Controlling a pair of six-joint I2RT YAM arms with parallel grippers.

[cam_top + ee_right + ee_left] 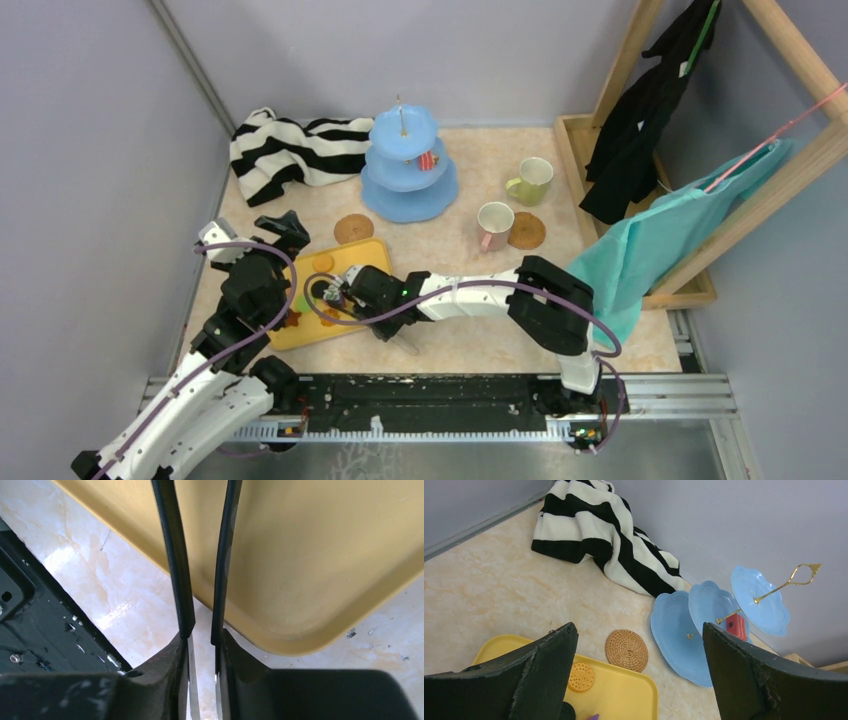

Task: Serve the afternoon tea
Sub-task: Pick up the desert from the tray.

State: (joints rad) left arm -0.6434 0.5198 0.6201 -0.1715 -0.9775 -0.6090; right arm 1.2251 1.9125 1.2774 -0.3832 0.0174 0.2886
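The light-blue three-tier stand [410,190] stands far centre, with a red toy cake slice [735,624] on its middle tier. The right gripper [336,294] is over the yellow plastic tray [375,250], near left. Its fingers [172,555] are almost together, gripping a pair of tongs. The left gripper [639,630] is spread wide, holding nothing. Only the top view shows the pink-handled cup [494,224] and yellow-green cup [530,180], right of the stand.

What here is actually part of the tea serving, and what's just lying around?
For the tea: stand, cake, cookies, tray, tongs, green cup, pink-handled cup, coaster by the stand, coaster by the cups.
Lying about: striped cloth, black garment, teal cloth, wooden rack.
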